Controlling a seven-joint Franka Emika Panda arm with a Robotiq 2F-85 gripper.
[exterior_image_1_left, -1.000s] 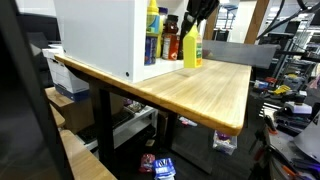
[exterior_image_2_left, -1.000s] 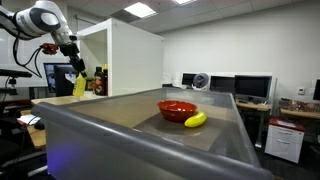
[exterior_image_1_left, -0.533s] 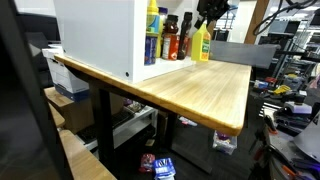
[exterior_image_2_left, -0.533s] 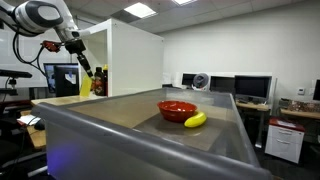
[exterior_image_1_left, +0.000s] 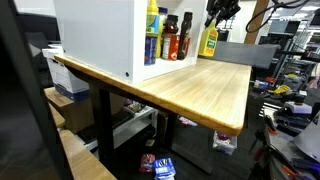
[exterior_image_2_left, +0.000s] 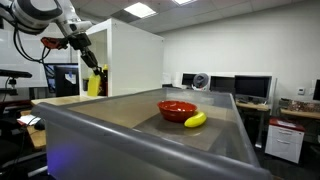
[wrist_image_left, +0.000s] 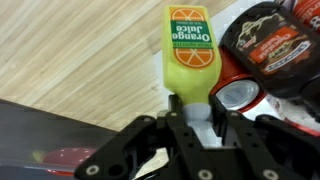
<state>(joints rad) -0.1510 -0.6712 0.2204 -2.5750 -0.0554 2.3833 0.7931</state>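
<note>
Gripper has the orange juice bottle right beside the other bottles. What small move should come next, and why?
Probably shift the orange juice bottle sideways, away from the dark bottles that crowd it in the wrist view. The fingers are shut on it, and bare wooden table lies on its other side.

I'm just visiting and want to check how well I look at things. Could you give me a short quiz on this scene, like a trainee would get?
1. True or false: the gripper is shut on a bottle labelled orange juice.
2. Which yellow fruit lies next to the red bowl in the grey tub?
3. Fill in: the white cabinet stands on a ____ table.

Key: 1 true. 2 the banana. 3 wooden.
</note>
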